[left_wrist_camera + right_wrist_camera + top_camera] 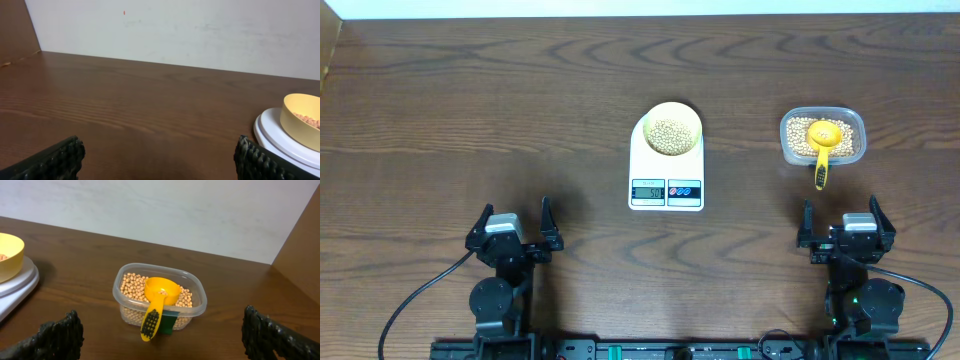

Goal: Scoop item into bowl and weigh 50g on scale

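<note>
The pale-yellow bowl point(671, 130) point(302, 120) point(9, 255) stands on the white scale point(666, 168) point(280, 142) point(17, 287) at the table's middle, with beige beans point(669, 136) inside it. More beans point(822, 140) point(155, 292) fill a clear tub point(785, 140) point(160, 311) at the right, where a yellow scoop point(822, 147) point(157, 305) rests, handle over the near rim. My left gripper point(513, 226) point(159, 160) stands open near the front left, empty. My right gripper point(840, 222) point(162, 332) stands open in front of the tub, empty.
A pale wall point(200, 30) runs behind the table's far edge. Dark wooden tabletop point(470, 110) stretches to the left of the scale. Both arm bases point(495, 300) sit at the front edge.
</note>
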